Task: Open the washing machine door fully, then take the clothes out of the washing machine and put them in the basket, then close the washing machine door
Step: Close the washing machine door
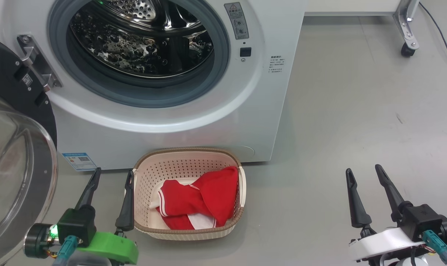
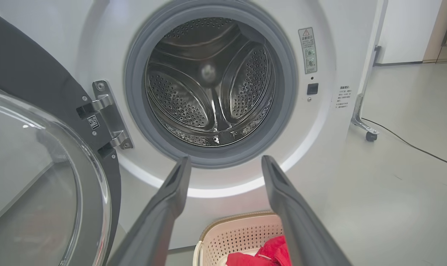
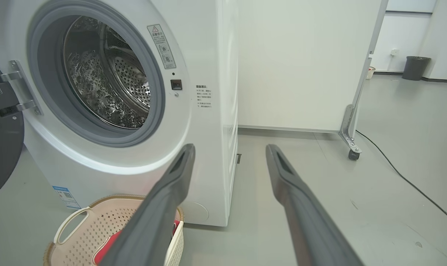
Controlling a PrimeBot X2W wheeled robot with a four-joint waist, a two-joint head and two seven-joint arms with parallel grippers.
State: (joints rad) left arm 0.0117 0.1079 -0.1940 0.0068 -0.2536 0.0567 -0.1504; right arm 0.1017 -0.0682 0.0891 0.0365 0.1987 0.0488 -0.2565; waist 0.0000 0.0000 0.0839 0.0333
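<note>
Door: washing machine door [image 1: 9,147] hangs open, left side.
Clothes: I see clothes [image 1: 201,199] heaped in the basket [image 1: 188,152], on the floor [image 1: 337,111] just before the washing machine [image 1: 171,127].
Left gripper [image 1: 114,171]: spread, beside basket's left wall.
Right gripper [image 1: 363,169]: spread, well apart rightward.

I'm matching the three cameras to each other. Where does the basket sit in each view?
Head view: basket at lower centre, in front of the washer, with red clothes inside.
Left wrist view: basket at the bottom edge, just right of centre.
Right wrist view: basket in the bottom-left corner.
Shared landmark: the warning sticker on the washer front.
</note>
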